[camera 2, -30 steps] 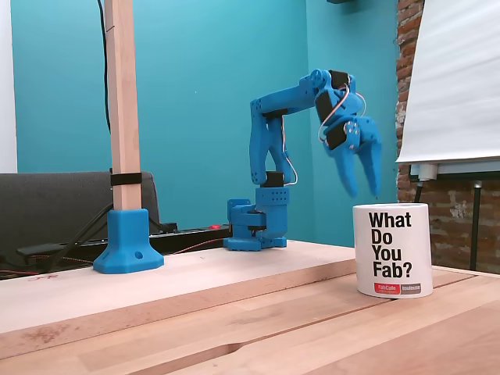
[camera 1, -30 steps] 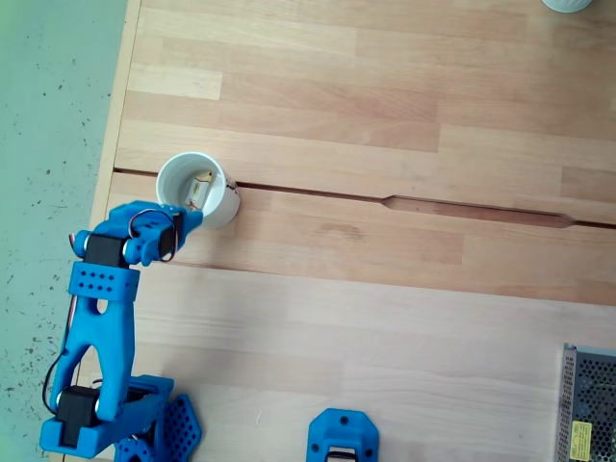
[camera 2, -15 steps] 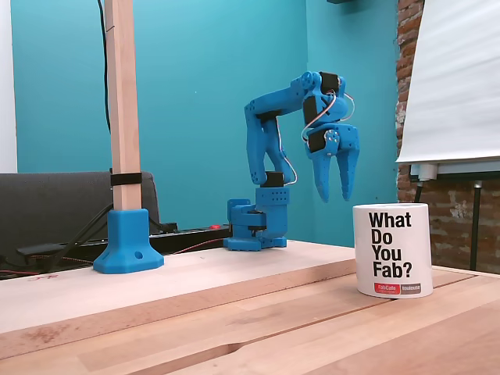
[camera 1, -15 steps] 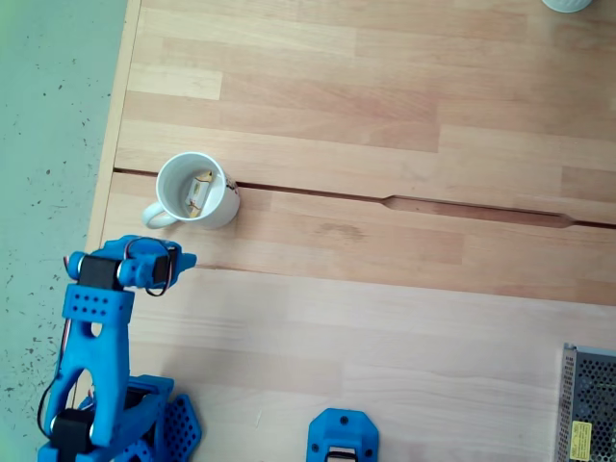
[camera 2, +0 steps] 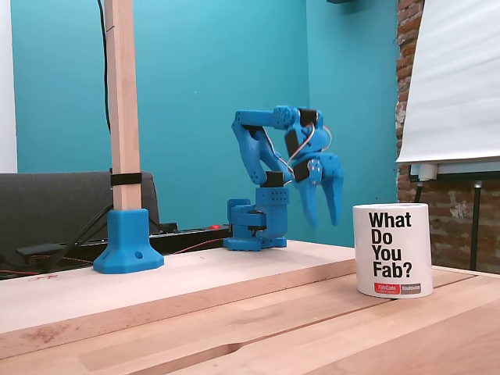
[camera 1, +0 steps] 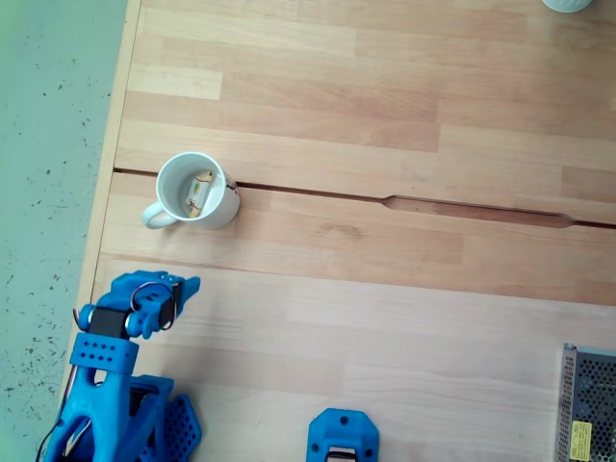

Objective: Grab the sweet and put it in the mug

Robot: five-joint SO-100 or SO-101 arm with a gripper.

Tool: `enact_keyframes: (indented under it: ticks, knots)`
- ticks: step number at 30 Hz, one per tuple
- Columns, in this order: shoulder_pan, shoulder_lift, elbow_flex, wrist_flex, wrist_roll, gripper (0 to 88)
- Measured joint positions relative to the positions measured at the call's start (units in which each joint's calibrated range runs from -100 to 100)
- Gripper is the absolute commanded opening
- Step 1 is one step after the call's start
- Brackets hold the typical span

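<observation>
My hand (camera 2: 323,221) hangs spread open and empty, fingers pointing down, above the tabletop (camera 1: 385,318). The sweet (camera 1: 198,189) lies inside the mug (camera 1: 193,191), which stands upright well clear of my hand, beyond it in a fixed view from above, handle toward the tabletop edge.

The blue arm (camera 2: 262,148) is folded above its base, elbow up, wrist bent so the gripper (camera 2: 323,221) points down. Its 2 fingers (camera 2: 334,195) hang apart, nothing between them, above the table. From above, the gripper (camera 1: 183,287) sits at the lower left.
</observation>
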Motion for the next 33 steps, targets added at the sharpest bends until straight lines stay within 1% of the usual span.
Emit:
enact_keyframes:
  ticks: [6, 10, 21, 33]
  knots:
    - [0.0, -5.3, 18.3, -6.9, 0.0, 20.8]
    - [0.0, -10.8, 24.3, -8.7, 0.0, 20.7]
    - [0.0, -23.9, 32.2, -10.0, -0.4, 21.2]
    - [0.0, -25.3, 33.5, -10.3, -0.4, 21.4]
